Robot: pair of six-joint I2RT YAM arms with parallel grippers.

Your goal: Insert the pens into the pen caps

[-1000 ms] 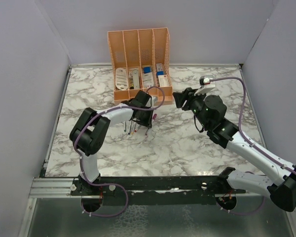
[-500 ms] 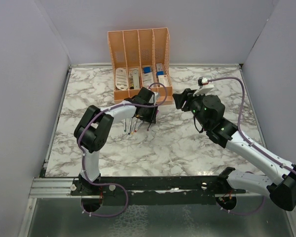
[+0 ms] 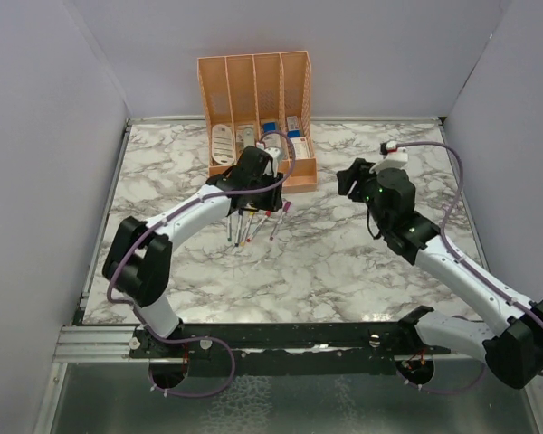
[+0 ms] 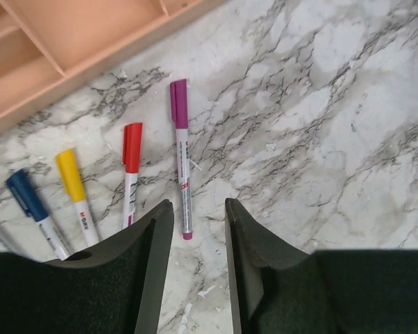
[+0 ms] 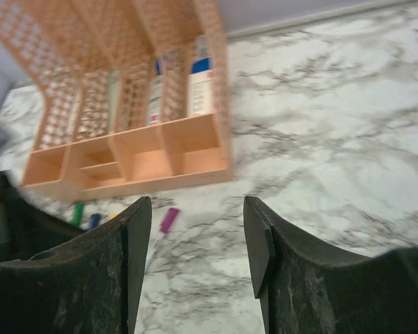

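The left gripper (image 4: pixel 197 209) hangs over the marble table (image 4: pixel 320 104) with its fingers spread and nothing between them. The purple pen (image 4: pixel 183 188) lies directly ahead of it. The pen's tail end sits just in front of the gap between the fingers, a little toward the left finger. Its long axis runs straight away from the gripper toward the peach organiser (image 4: pixel 70 42), and the magenta cap (image 4: pixel 178 104) sits on the far end.

To the left of that pen, fanned roughly alongside it and each wearing a cap of its own colour, lie the red pen (image 4: pixel 129 188), the yellow pen (image 4: pixel 80 202) and the blue pen (image 4: pixel 38 212). The green pen (image 5: pixel 78 212) lies furthest left.

The right gripper (image 5: pixel 195 205) is also spread and empty. It is held well apart from the row, which lies ahead of it and off to its left, in front of the organiser.

With all five caps apparently on, the task looks at or near its end. If any pen needs another press, the left arm is clearly the nearer. Its fingers open across the purple pen's width, so moving forward and down along that axis would let them close on the barrel
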